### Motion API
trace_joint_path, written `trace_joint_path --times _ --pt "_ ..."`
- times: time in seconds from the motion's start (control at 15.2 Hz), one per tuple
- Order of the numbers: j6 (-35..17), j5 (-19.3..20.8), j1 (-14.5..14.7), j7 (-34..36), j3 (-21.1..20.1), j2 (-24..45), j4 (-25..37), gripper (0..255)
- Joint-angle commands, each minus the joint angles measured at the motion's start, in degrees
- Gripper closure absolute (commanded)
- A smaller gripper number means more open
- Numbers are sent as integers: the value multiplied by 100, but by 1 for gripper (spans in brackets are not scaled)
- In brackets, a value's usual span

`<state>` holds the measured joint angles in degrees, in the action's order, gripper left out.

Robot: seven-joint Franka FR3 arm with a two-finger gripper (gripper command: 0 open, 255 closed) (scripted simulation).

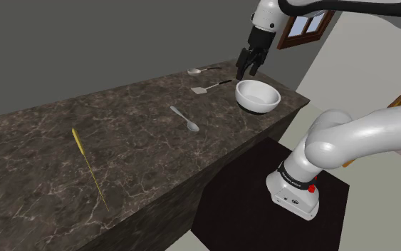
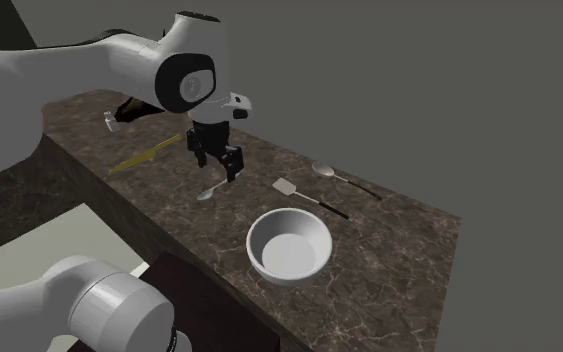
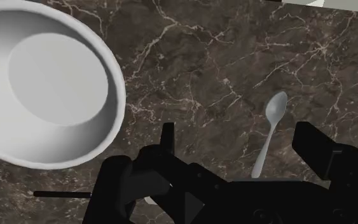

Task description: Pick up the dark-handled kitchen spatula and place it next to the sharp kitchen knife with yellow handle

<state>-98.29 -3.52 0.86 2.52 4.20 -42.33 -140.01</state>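
Black two-finger gripper, fingers wide apart and holding nothing, hovers over the dark marble counter.
Near it, one round white bowl sits empty. One dark-handled spatula lies between the bowl and a dark-handled spoon. A second, grey spoon lies closer. One long yellow knife lies well apart.

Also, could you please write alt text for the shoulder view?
A white robot arm holds its open black two-finger gripper above the far end of a dark veined stone counter, near a pale spatula with a thin dark handle and a round white bowl. A grey spoon lies mid-counter, a long thin yellow knife lower left.
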Motion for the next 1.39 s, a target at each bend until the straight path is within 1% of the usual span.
trace_joint_path --times 0.0,0.4,0.73,0.92,1.06,1.32 --pt "0 0 0 0 0 0 0 0" --pt "-542 699 220 -2231 902 647 -26 0" --pt "-1098 1073 486 -4049 1598 1523 275 0" --pt "-1442 1145 673 -5140 1965 2157 574 0" --pt "-1665 1118 802 -5873 2180 2613 814 0" --pt "-2070 881 1004 -7357 2491 3584 1376 0"
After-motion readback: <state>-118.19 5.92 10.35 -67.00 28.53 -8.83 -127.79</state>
